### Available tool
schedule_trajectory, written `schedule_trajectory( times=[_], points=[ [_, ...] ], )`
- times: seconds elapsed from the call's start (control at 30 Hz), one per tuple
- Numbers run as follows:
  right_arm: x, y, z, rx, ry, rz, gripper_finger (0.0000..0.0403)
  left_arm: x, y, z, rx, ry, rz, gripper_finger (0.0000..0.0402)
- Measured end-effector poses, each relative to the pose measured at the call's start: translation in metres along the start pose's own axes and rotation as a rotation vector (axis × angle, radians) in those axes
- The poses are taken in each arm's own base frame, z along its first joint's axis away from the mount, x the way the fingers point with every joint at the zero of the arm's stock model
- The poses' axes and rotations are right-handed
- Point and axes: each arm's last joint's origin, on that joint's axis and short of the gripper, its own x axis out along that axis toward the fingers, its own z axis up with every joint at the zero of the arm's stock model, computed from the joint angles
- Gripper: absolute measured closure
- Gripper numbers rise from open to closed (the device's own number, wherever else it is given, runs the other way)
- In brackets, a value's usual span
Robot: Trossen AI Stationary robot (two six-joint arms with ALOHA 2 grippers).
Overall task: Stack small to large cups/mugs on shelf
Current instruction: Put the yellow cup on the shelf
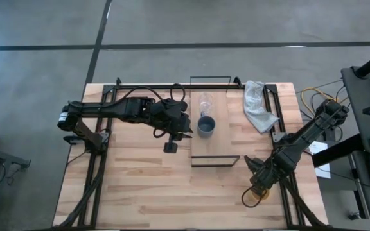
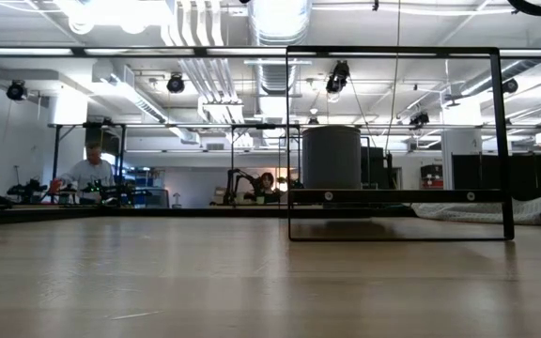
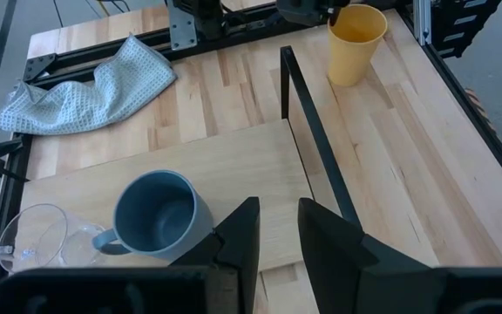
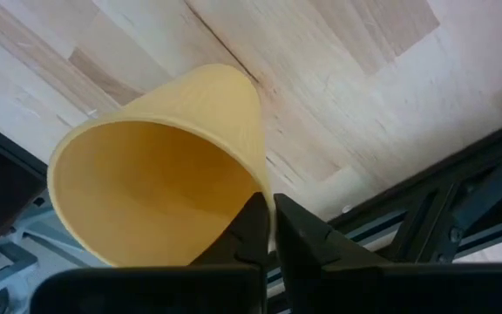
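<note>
The blue-grey cup (image 1: 205, 125) stands upright on the light-wood shelf (image 1: 218, 146). The clear glass (image 1: 205, 102) stands on the shelf just behind it. Both show in the left wrist view, the cup (image 3: 159, 214) and the glass (image 3: 33, 244). My left gripper (image 3: 277, 235) is open and empty, close beside the blue-grey cup on its left side (image 1: 182, 123). My right gripper (image 1: 259, 181) is near the table's near right corner, shut on the yellow-orange cup (image 4: 155, 166), which also shows in the left wrist view (image 3: 356, 44). My right gripper pinches the yellow-orange cup's wall at the rim (image 4: 262, 194), one finger (image 4: 251, 222) inside the cup and one (image 4: 293, 228) outside. The fingers come from above. The cup is upright, its base (image 3: 347, 78) at the tabletop; I cannot tell whether it is lifted.
A white cloth (image 1: 259, 106) lies at the table's far right, beside the shelf. The shelf's black wire frame (image 2: 397, 141) rises at its short ends. Black rails (image 1: 276, 128) run along the table's sides. People sit in the room behind (image 2: 90, 169).
</note>
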Motion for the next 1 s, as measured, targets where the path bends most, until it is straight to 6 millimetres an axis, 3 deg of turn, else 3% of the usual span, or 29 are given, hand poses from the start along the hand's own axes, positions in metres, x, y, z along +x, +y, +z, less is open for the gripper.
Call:
schedule_trajectory(
  times=[0.27,0.6,1.0],
  points=[
    [-0.008,0.001,-0.002,-0.002,0.001,-0.013,0.0393,0.000,0.000,0.000,0.000,0.001,0.000,0.0334],
    [-0.046,-0.014,-0.013,0.053,0.013,-0.230,0.0394,0.000,0.000,0.000,0.000,0.000,0.000,0.0334],
    [-0.064,-0.018,-0.010,0.046,-0.173,-0.272,0.0394,-0.002,0.000,0.001,0.000,-0.013,0.002,0.0334]
  ],
)
